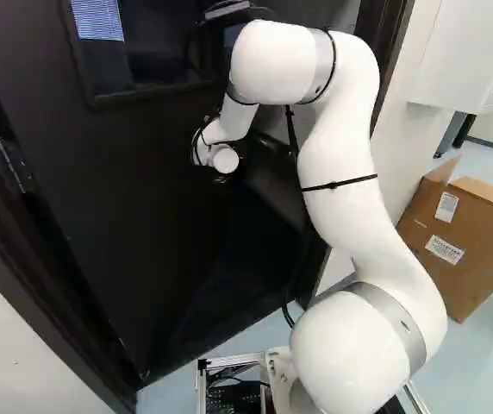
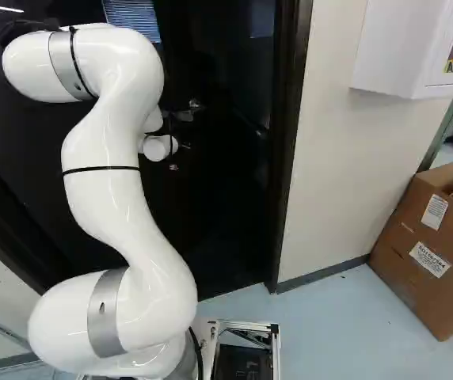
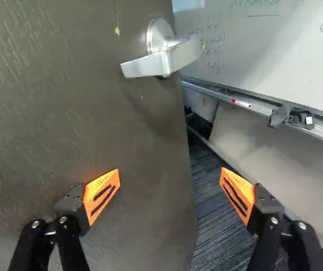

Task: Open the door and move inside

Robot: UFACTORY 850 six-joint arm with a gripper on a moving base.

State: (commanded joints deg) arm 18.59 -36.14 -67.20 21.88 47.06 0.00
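In the right base view my gripper [image 2: 185, 115] is a small dark shape beyond the white wrist, its fingertips hard to make out. The black door [image 1: 134, 216] stands ajar, swung away from the base. In the wrist view the gripper [image 3: 170, 195] is open, its orange-padded fingers wide apart with nothing gripped. One finger is over the door's face, the other over the opening beyond its free edge [image 3: 187, 197]. The silver lever handle [image 3: 167, 59] is ahead of the fingers, near that edge, touched by neither.
A dark door frame [image 2: 288, 150] borders the doorway beside a pale wall [image 2: 337, 158]. Cardboard boxes [image 2: 428, 245] stand right of it, under a white wall cabinet [image 2: 405, 47]. Through the opening are a whiteboard [image 3: 263, 51] with its tray and a dark carpet [image 3: 215, 226].
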